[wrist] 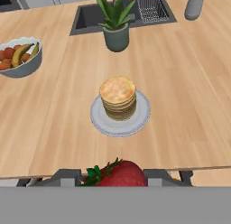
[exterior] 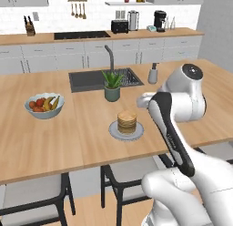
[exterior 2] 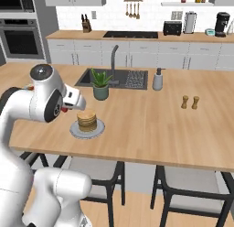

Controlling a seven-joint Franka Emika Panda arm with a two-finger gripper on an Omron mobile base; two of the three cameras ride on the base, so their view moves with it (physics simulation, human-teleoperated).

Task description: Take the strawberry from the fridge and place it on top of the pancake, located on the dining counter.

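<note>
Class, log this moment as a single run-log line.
phase: carry | gripper: shut on strawberry | target: pancake, top bare | surface: dining counter

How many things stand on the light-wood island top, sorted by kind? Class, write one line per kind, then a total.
Fruit bowl: 1
Potted plant: 1
Pancake stack on its plate: 1
Soap dispenser: 1
Small brown shakers: 2
Total: 6
The strawberry sits in the claw, so it is not counted.

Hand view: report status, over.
Gripper shut on the red strawberry. Golden pancake stack on its grey plate just ahead, top bare. Potted green plant beyond, path open.
</note>
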